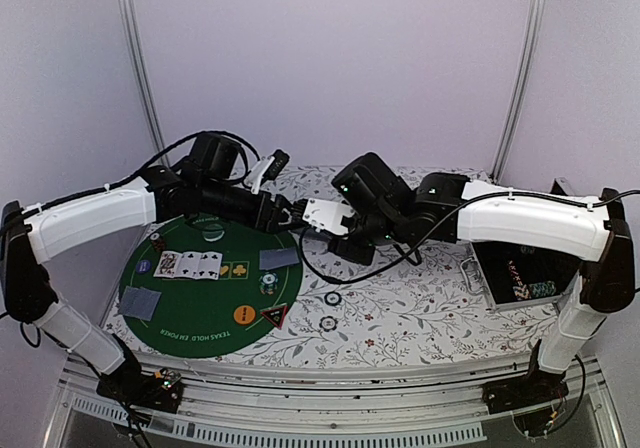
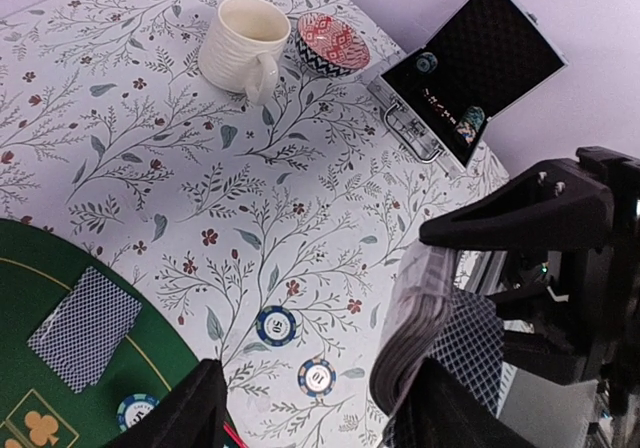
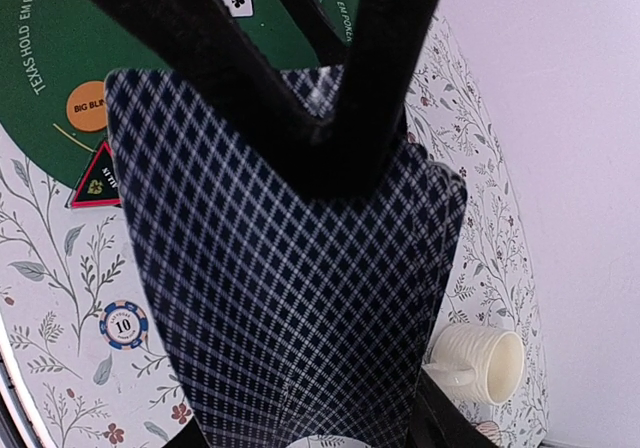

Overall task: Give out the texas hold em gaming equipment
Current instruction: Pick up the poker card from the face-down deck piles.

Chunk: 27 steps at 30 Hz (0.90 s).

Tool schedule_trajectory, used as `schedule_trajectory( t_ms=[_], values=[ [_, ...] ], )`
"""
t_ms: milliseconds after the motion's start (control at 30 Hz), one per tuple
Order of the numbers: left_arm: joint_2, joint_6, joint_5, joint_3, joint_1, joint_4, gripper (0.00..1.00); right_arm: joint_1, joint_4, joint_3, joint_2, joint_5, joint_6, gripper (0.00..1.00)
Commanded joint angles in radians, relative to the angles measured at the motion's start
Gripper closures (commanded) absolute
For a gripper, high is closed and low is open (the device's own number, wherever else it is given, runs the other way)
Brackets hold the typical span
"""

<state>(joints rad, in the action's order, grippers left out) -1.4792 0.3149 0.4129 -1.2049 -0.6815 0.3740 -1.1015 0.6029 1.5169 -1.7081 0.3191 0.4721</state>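
Two arms meet in the air above the far middle of the floral-printed white worktop (image 1: 420, 318).

- Right gripper (image 3: 335, 153): clamped on a thick, slightly fanned deck of grey-blue-backed playing cards (image 3: 300, 298). The deck's lower edge is cut off in the right wrist view.
- Left gripper (image 1: 296, 214): fingers spread wide, the deck between them and just beside one finger. Whether they touch it cannot be told; the fingers run off the bottom of the left wrist view.
- Round green felt mat (image 1: 200, 338): at the worktop's left edge, its far rim hidden under the left arm.
- On the mat:
  - row of face-up cards (image 1: 188, 264), clubs among them
  - two single face-down cards (image 1: 279, 258)
  - stack of striped poker chips (image 1: 268, 284)
  - orange disc button (image 1: 244, 315), touching or just beside the black-and-red triangular marker (image 1: 274, 315)
  - clear disc (image 1: 213, 231), faint, by the far rim
- Two blue-striped chips (image 1: 332, 298): on bare cloth near the worktop's middle.
- Open metal case (image 1: 520, 278): at the right edge, contents hard to make out.
- Cream ribbed mug (image 2: 245, 43) and red-patterned small dish (image 2: 333, 43): side by side near the case, hidden in the top view.
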Motion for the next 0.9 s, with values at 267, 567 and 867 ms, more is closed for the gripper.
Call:
schedule_trajectory(
  t_ms=[267, 567, 867],
  values=[
    [0.07, -0.011, 0.088, 0.013, 0.005, -0.006, 0.44, -0.005, -0.042, -0.001, 0.009, 0.038, -0.006, 0.54],
    [0.072, -0.022, 0.117, 0.013, 0.005, -0.009, 0.81, -0.004, -0.042, -0.003, 0.011, 0.043, -0.006, 0.54],
    [0.101, -0.031, 0.1, 0.008, 0.006, -0.006, 1.0, 0.017, -0.042, -0.02, 0.017, 0.041, -0.017, 0.54]
  ],
)
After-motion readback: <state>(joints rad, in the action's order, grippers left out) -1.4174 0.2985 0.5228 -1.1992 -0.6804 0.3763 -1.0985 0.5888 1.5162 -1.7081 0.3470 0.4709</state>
